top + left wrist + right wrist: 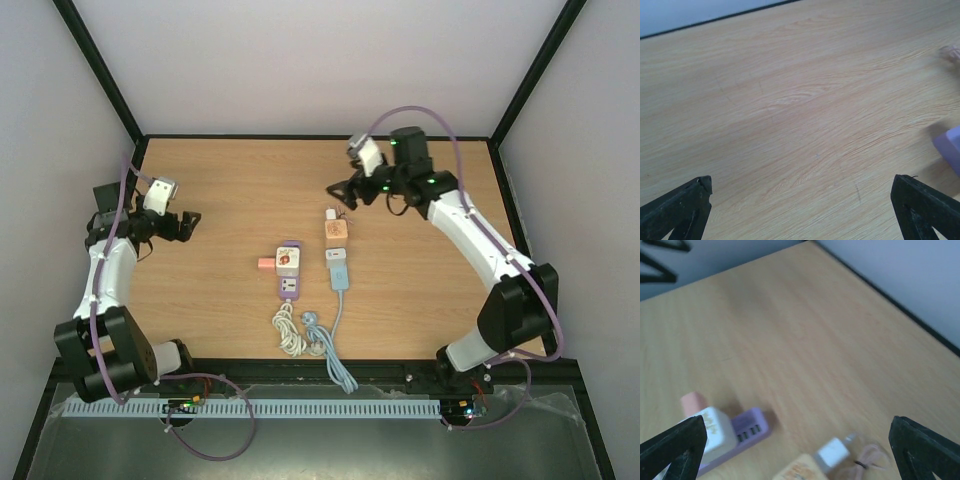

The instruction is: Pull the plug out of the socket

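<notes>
The left fingers [186, 222] are hanging spread wide over the left side of the tabletop [230, 180], holding nothing. They are pointing toward the middle, well apart from everything lying there. In the left wrist view only bare wood is showing between the two tips, with a corner of the purple strip [290, 288] coming in at the right edge.

The right fingers [343, 190] are also standing wide open and empty, hovering over the far middle of the tabletop, near the white charger [329, 214].

The plug [288, 262], a white block with a printed top, is sitting in the purple strip at its far end, near the middle of the tabletop. A pink piece [266, 264] is touching its left side. The strip's white cord [289, 330] is lying bunched toward the near edge.

Just to the right, a blue strip [340, 275] is lying parallel to the purple one. An orange block [336, 232] is sitting against its far end, and the white charger is lying just beyond that. A blue cord [337, 360] is trailing from the blue strip toward the near edge.

In the right wrist view the plug, pink piece and purple strip are showing low on the left, between the open tips.
</notes>
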Controlling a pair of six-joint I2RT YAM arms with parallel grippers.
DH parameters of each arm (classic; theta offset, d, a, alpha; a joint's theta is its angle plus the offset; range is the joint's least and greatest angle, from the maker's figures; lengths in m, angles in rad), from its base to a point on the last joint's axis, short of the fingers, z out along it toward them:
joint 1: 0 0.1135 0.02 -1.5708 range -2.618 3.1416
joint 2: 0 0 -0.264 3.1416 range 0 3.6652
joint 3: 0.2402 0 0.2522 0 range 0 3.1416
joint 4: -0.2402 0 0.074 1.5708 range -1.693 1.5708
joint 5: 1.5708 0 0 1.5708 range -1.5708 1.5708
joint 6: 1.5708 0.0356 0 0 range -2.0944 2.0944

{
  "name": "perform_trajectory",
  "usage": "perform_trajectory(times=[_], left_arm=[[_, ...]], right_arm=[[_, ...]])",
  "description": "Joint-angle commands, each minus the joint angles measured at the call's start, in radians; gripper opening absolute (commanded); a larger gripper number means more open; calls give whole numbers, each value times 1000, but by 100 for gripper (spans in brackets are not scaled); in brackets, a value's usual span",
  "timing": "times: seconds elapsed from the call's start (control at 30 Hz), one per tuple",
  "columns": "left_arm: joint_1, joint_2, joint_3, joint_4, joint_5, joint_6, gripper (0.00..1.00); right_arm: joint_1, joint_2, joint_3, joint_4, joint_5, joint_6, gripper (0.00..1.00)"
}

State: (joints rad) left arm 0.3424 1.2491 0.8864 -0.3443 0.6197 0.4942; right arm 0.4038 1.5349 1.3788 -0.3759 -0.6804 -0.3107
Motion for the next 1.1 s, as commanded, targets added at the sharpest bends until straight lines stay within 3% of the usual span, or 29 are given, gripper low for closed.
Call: perform_trajectory(times=[0.0,0.23,0.4,0.77,1.07], left_arm=[[-10,-74,-32,-21,57,46,100],[-22,-129,-67,10,-13,14,100],[-22,-143,-80,-8,6,52,100],[-22,-190,-144,33,27,58,100],[-25,-220,-184,-19,157,152,100]], right_arm=[[141,77,58,-152,41,-128,98],[366,168,55,-202,180,-209,98],[435,251,82,-249,218,-263,98],[457,384,132,-272,273,-328,99],[456,409,107,-252,285,-360,83]])
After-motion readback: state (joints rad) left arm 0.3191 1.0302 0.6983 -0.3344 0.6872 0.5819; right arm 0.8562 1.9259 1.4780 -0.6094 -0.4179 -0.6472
